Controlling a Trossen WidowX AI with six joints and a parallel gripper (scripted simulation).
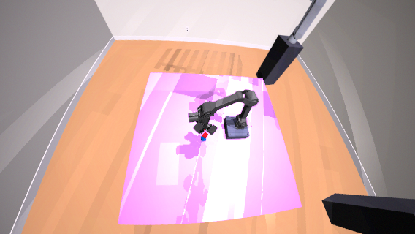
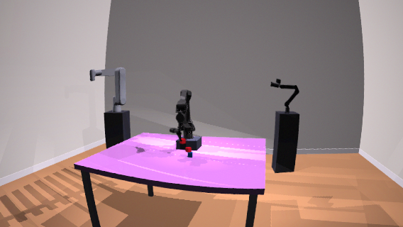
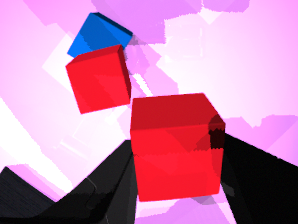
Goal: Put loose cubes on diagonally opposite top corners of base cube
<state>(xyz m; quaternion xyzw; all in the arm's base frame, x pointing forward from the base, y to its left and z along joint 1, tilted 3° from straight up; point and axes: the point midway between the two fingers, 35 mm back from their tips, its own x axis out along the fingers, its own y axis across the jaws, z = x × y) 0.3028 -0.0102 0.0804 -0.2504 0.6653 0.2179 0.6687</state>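
The blue base cube [image 1: 203,139] [image 2: 190,154] [image 3: 99,32] stands on the pink table [image 1: 164,175] [image 2: 220,170]. One red cube [image 1: 205,135] [image 2: 188,149] [image 3: 99,78] sits on top of it, offset toward one corner. My gripper [image 1: 205,129] [image 2: 182,139] [image 3: 174,145] is shut on a second red cube [image 2: 182,141] [image 3: 174,145]. It holds that cube in the air, a little above and beside the stack. In the top view the held cube is hidden under the gripper.
The arm's base [image 1: 237,131] [image 2: 193,142] stands on the table just behind the stack. Black pedestals stand off the table: one with a grey arm [image 2: 117,128] and one with a black arm [image 2: 285,142].
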